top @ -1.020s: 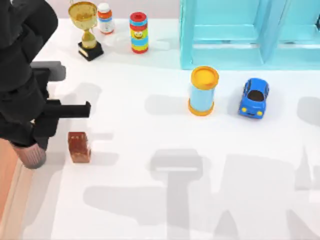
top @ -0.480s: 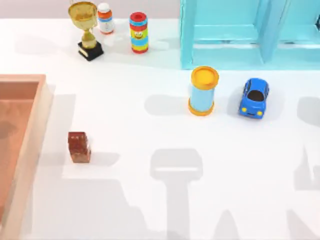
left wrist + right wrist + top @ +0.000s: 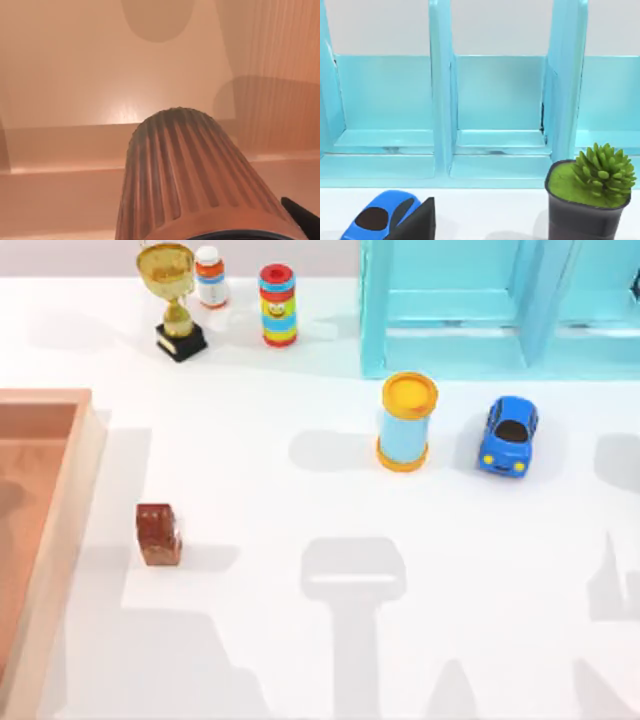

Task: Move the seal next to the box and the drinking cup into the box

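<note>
The drinking cup (image 3: 190,175), brown with ribbed sides, is close in the left wrist view, hanging over the orange-brown inside of the box (image 3: 70,60). My left gripper (image 3: 220,236) is shut on it, and one dark finger (image 3: 301,221) shows beside the cup. The box (image 3: 72,490), light wood with a thick rim, lies at the table's left edge in the top view. Just right of that rim the seal (image 3: 158,533), a reddish-brown block, stands on the white table. One dark finger (image 3: 417,222) of my right arm shows near the blue car.
A turquoise shelf unit (image 3: 500,310) fills the back right. In front of it stand a light-blue cylinder with a yellow top (image 3: 406,422) and a blue toy car (image 3: 508,435). A gold trophy (image 3: 172,300), a small bottle (image 3: 210,277) and a striped can (image 3: 277,305) line the back left. A potted plant (image 3: 590,197) stands by the shelf.
A second ago my left arm with the cup hung beside the seal and hid the box. It has moved off to the left, uncovering the box. The seal has not moved.
</note>
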